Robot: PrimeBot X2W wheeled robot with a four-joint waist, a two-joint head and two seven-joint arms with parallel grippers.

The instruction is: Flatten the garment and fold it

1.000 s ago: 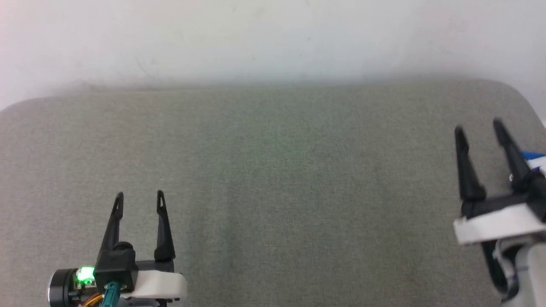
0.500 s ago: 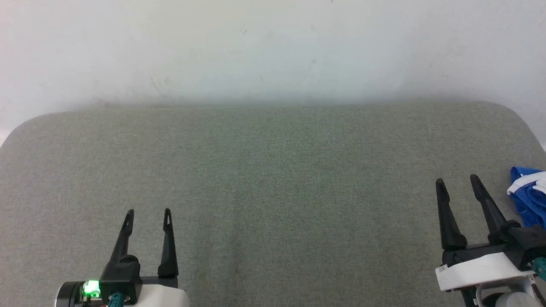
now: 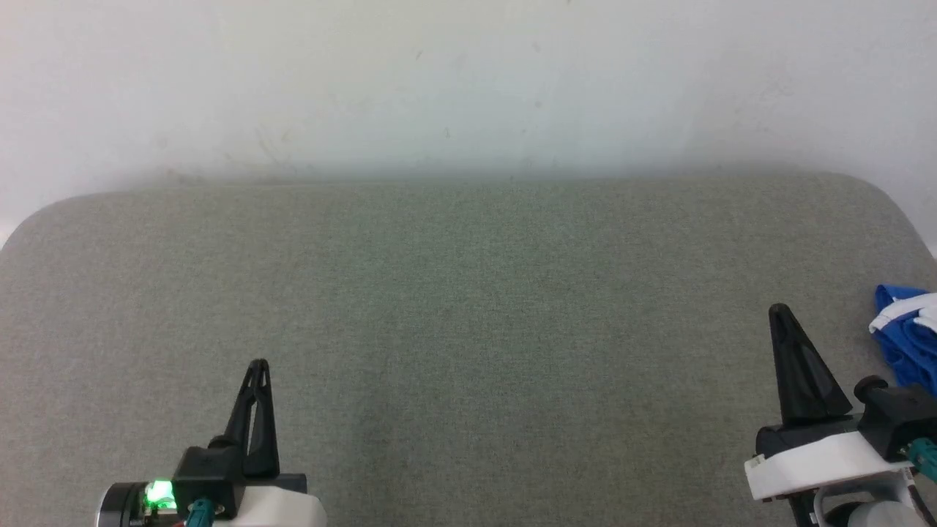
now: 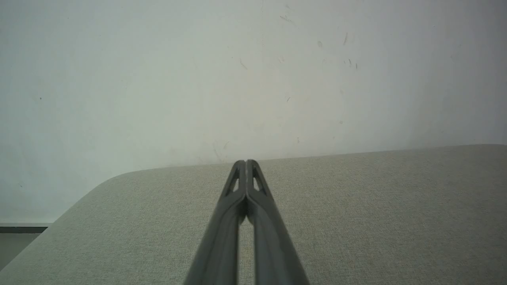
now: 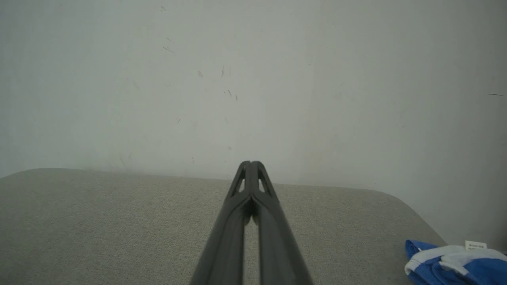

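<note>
1. Head view: high, facing forward and down over the tabletop [image 3: 468, 293] to the wall [image 3: 468, 73].
2. Left wrist view: low along the left hand [image 4: 246, 163].
3. Right wrist view: low along the right hand [image 5: 250, 163]; all share tabletop, wall.

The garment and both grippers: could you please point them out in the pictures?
garment [image 3: 911, 351], head view, on the blue fabric at the right edge.
left gripper [image 3: 258, 364], head view, at the tip of its shut jaws.
right gripper [image 3: 778, 309], head view, at the tip of its shut jaws.
</note>
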